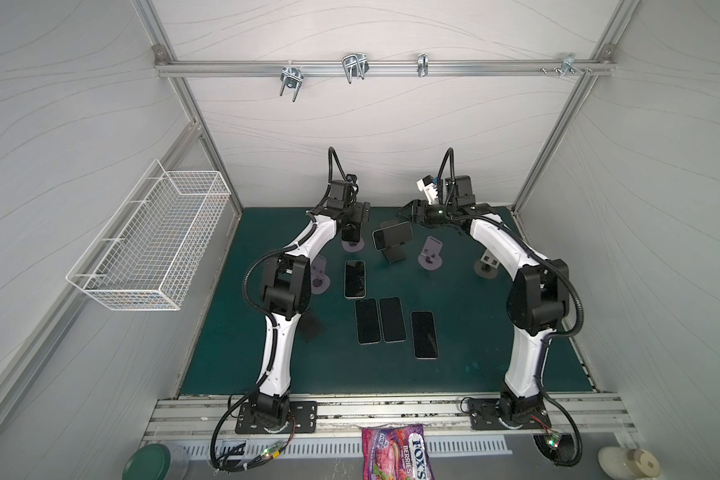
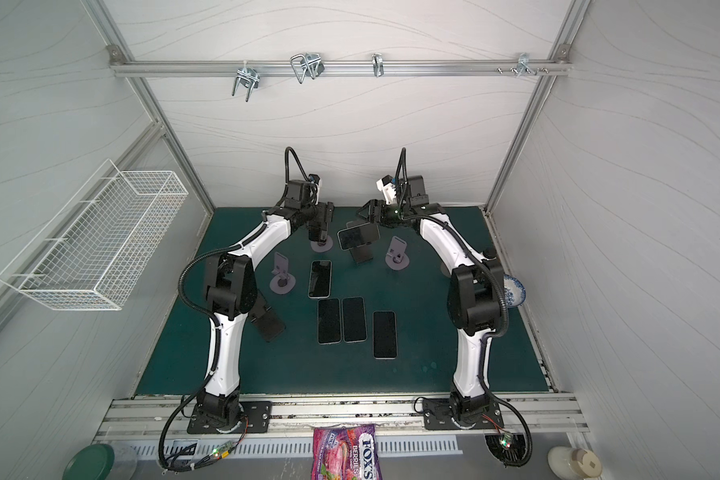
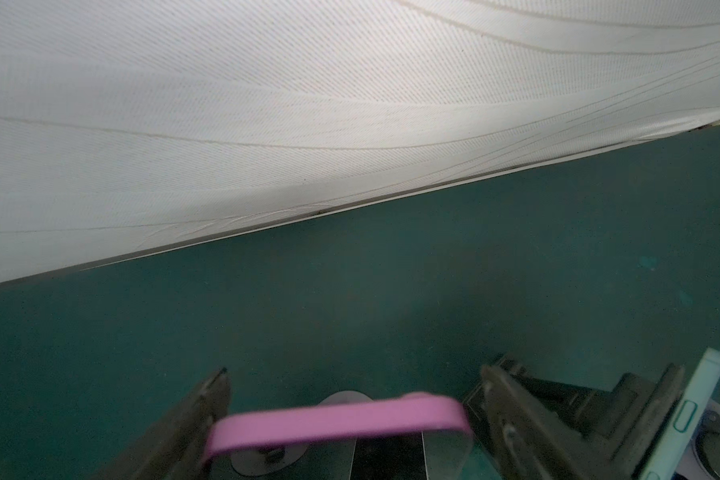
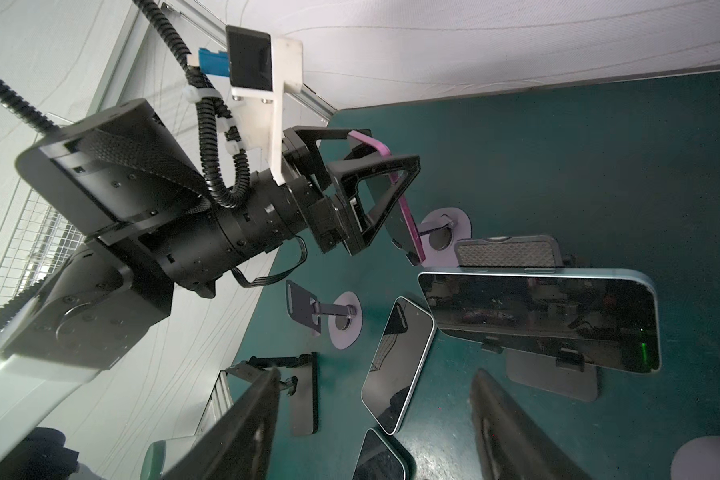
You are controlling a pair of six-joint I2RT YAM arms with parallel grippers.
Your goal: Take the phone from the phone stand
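Straddling the pink phone leaning upright on its stand, the left gripper is hanging wide-jawed about the phone's long edges, while the right gripper is hovering part-open and empty, farther from that stand.

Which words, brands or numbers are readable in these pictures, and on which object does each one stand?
"FOX'S": on the candy bag, readable in both top views.
"BERRIES": on the same bag, next to the brand name.
Smaller print on the bag: too blurred to read.
Nothing else in any view carries readable text.
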